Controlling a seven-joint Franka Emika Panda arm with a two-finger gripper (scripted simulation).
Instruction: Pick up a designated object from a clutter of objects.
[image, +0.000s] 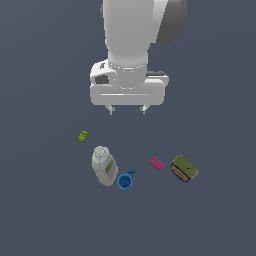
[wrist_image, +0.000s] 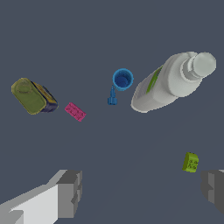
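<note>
The magenta brick (image: 156, 163) lies flat on the dark surface between the blue cup (image: 125, 181) and the olive-yellow tin (image: 184, 168). In the wrist view the magenta brick (wrist_image: 75, 111) sits beside the tin (wrist_image: 31, 96). My gripper (image: 128, 109) hangs open and empty well above the surface, up and toward the exterior view's left of the brick. Its two fingers (wrist_image: 70, 193) frame the wrist view, wide apart. The grey bottle with a green label (image: 104, 166) stands next to the cup. The lime-green brick (image: 83, 136) lies apart at the exterior view's left.
The bottle (wrist_image: 168, 82), the cup (wrist_image: 122, 80) and the lime-green brick (wrist_image: 190, 162) also show in the wrist view. The dark grey surface (image: 45, 210) extends all around the clutter.
</note>
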